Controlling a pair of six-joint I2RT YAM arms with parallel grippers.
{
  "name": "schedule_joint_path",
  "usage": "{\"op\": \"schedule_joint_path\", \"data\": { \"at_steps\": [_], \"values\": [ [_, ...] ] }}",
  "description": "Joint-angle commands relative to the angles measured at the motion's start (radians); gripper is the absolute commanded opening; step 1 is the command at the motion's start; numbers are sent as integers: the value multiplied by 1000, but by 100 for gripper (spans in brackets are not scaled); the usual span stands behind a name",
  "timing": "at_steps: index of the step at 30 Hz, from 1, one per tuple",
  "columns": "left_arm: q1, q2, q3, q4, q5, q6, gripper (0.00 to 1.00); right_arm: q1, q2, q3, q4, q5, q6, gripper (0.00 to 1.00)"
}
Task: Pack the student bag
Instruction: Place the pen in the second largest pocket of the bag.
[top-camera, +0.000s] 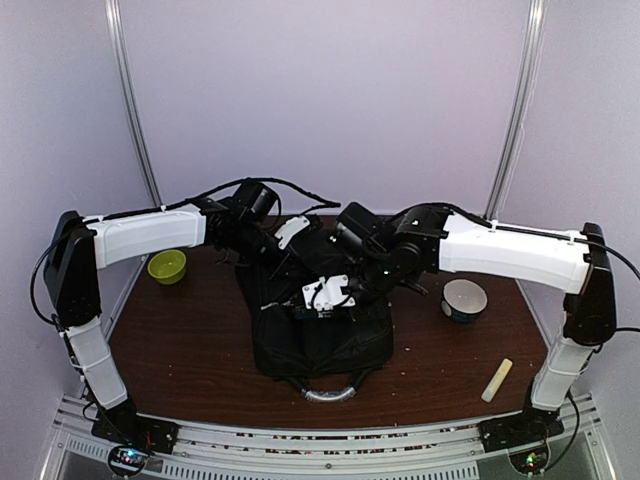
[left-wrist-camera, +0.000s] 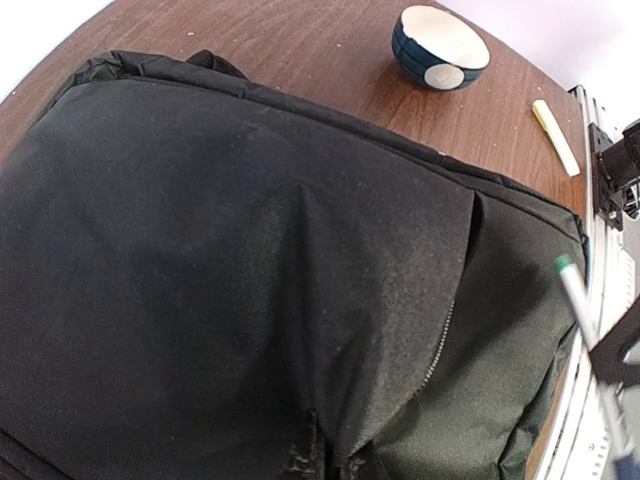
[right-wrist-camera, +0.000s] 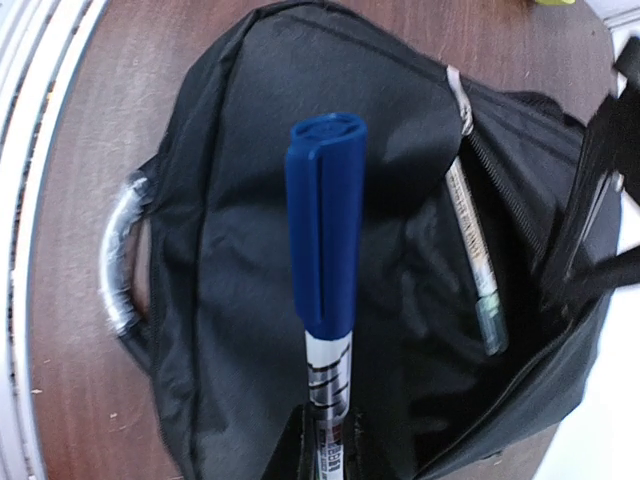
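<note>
The right fingers (right-wrist-camera: 297, 452) are clamped on the barrel of a blue-capped marker (right-wrist-camera: 325, 220). Its cap end points away from them, and it is held over the student bag (right-wrist-camera: 250, 200). The bag is black fabric and lies flat in the middle of the brown table (top-camera: 430, 360). Its grey curved handle (right-wrist-camera: 118, 255) is toward the near edge, and its zipper is open along the far side. Inside the opening lies a slim clear pen (right-wrist-camera: 472, 240) with a greenish end.

The left fingers (right-wrist-camera: 588, 195) show only as blurred dark bars at the rim of that opening. I cannot tell whether they grip the fabric.

Right of the bag and apart from it stands a dark blue bowl (left-wrist-camera: 440, 45), white inside. A pale yellow stick (left-wrist-camera: 554, 135) lies nearer the table's edge. A green bowl (top-camera: 167, 266) sits to the bag's left, also apart from it.
</note>
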Motion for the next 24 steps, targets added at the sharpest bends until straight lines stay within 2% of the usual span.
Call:
{"op": "schedule_joint_path", "data": {
  "at_steps": [1, 5, 13, 24],
  "values": [
    [4, -2, 36, 67, 74, -19, 0, 16, 73, 90, 118, 101, -74, 4],
    [4, -1, 40, 57, 79, -17, 0, 19, 154, 122, 178, 151, -116, 4],
    [4, -2, 47, 48, 73, -13, 0, 13, 205, 42, 287, 289, -185, 2],
    [4, -4, 50, 47, 87, -17, 0, -9, 289, 66, 279, 461, -148, 2]
  ]
}}
